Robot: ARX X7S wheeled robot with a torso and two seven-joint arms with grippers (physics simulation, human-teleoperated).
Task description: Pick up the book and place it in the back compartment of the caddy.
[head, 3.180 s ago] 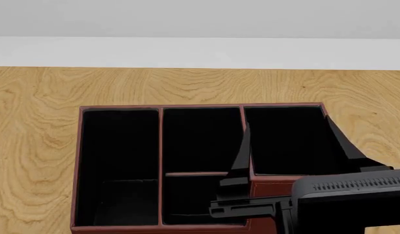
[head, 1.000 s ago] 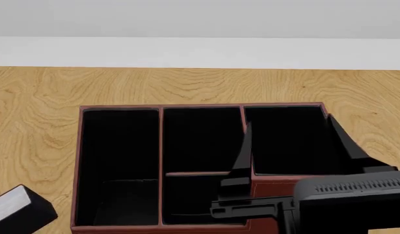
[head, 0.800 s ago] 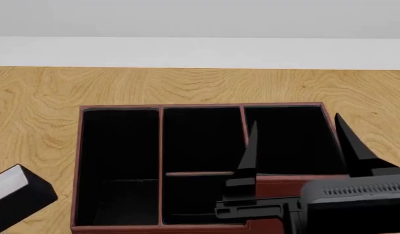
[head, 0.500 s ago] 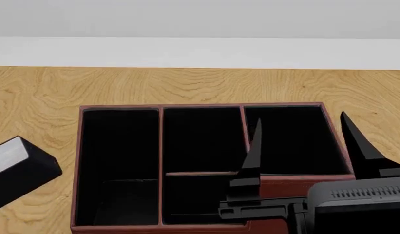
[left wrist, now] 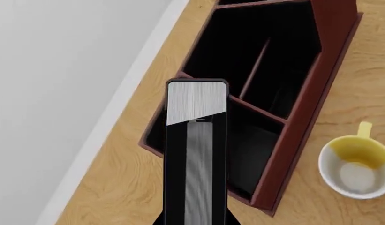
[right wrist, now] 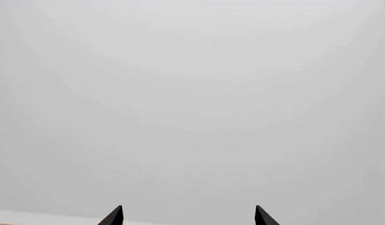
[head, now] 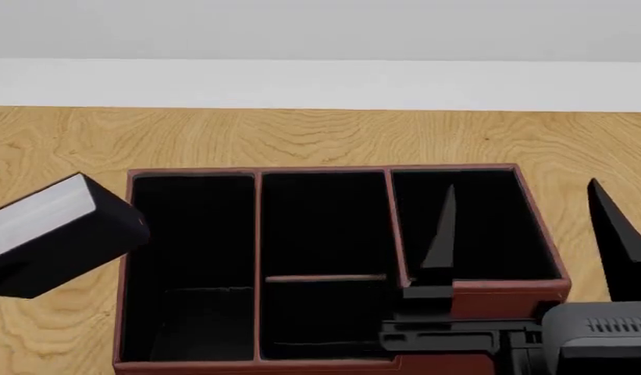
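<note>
Wooden bench carrying a caddy and a cup

The bench [head: 331, 137] was light wood with a strong wavy grain, and its far edge met a pale wall. The caddy [head: 507, 291], a reddish-brown box with a black lining, sat flat on the bench, its thin reddish walls splitting it into four cells: a long one at the left, a shorter one at the right, and a middle strip cut by a short cross-wall into a far cell and a near one. In the left wrist view a yellow cup [left wrist: 356, 166] with a pale inside stood upright on the bench, just beside one long outer wall of the caddy and apart from it.
</note>
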